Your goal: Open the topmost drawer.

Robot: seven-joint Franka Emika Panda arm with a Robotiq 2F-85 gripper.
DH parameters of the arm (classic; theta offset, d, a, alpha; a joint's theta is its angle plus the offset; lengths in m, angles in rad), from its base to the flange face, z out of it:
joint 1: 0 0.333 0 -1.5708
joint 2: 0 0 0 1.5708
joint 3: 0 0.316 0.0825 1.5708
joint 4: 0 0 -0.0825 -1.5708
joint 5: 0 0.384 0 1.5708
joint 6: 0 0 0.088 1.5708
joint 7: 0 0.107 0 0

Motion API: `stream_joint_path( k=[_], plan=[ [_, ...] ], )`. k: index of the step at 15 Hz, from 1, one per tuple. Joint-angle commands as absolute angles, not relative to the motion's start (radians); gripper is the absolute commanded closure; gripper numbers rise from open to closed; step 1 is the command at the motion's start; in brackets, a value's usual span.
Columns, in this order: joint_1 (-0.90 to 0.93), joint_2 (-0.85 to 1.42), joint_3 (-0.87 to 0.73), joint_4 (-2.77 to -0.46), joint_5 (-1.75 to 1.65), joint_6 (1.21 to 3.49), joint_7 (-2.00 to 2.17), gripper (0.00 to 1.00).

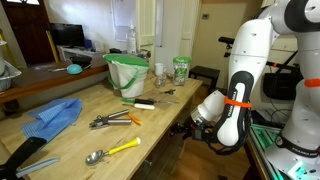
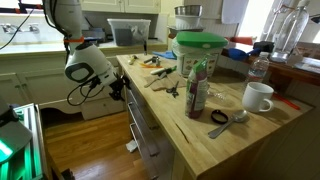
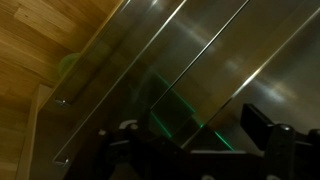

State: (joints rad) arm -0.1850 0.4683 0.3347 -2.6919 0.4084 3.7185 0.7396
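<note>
The topmost drawer [image 2: 134, 101] is a dark front just under the butcher-block counter [image 2: 215, 125], and it looks closed, with no cutlery tray showing. My gripper [image 2: 119, 88] is at the drawer side of the counter, close to the top edge; it also shows in an exterior view [image 1: 194, 122]. In the wrist view the dark drawer fronts [image 3: 200, 70] with long metal bar handles [image 3: 120, 75] fill the frame. My gripper [image 3: 185, 135] has its two fingers wide apart with nothing held between them.
On the counter are a green-and-white bucket [image 1: 127, 72], a blue cloth [image 1: 55, 117], pliers [image 1: 112, 120], a yellow-handled spoon [image 1: 112, 152], a white mug [image 2: 258, 96] and a bottle [image 2: 197, 90]. Wooden floor [image 2: 85, 140] lies beside the drawers.
</note>
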Motion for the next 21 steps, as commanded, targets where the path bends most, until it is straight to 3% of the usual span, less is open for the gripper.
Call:
stream_joint_path(
  k=[1, 10, 21],
  plan=[
    [-0.157, 0.533, 0.279, -2.704, 0.306, 3.832, 0.818, 0.15],
    [-0.154, 0.613, 0.218, -2.684, 0.208, 4.002, 0.862, 0.28],
    [-0.190, 0.678, 0.186, -2.635, 0.125, 4.054, 0.904, 0.40]
  ],
)
